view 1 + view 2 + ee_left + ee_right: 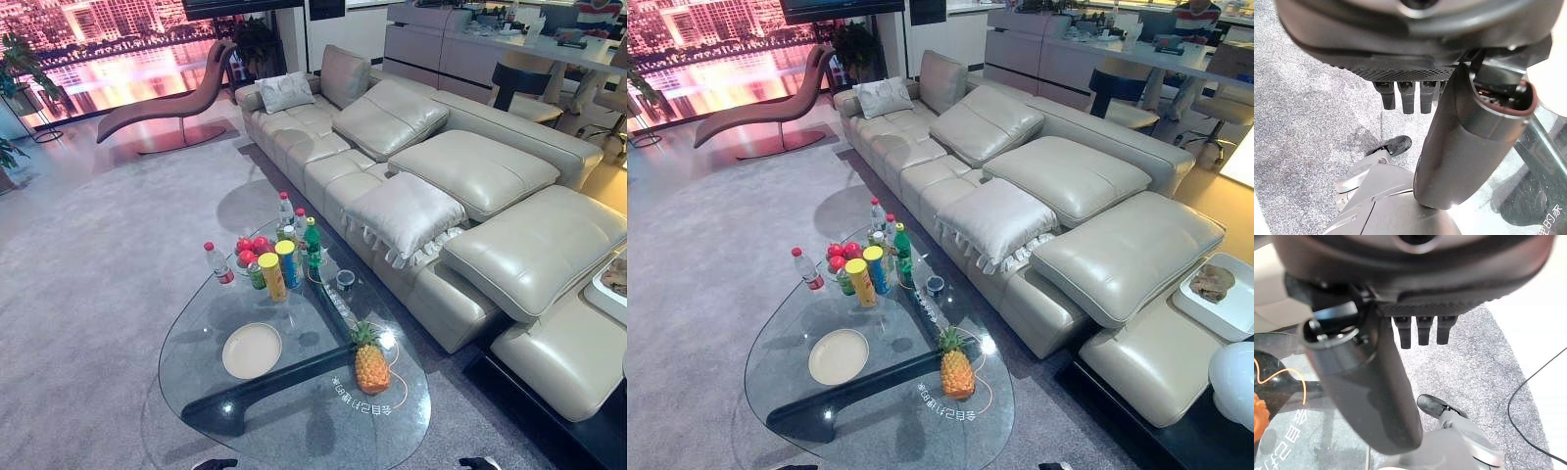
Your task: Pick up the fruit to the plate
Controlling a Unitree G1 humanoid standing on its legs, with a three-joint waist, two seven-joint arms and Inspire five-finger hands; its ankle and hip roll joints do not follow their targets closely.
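Pineapple [371, 364] lies on its side on glass coffee table [294, 431], near empty plate [251, 351]. Left hand [1459, 142] and right hand [1366, 387] hang relaxed, holding nothing.

I see a bright, evenly lit room. Pink light glows from the big screen [118, 49] at upper left. Glare spots sparkle on the glass coffee table [196, 343] beside the pineapple [370, 360]. The sofa [470, 196] bows toward the frame edges. In the wrist views the left hand [1405, 95] and right hand [1420, 328] sit close and soft, dark against blown-out white corners.
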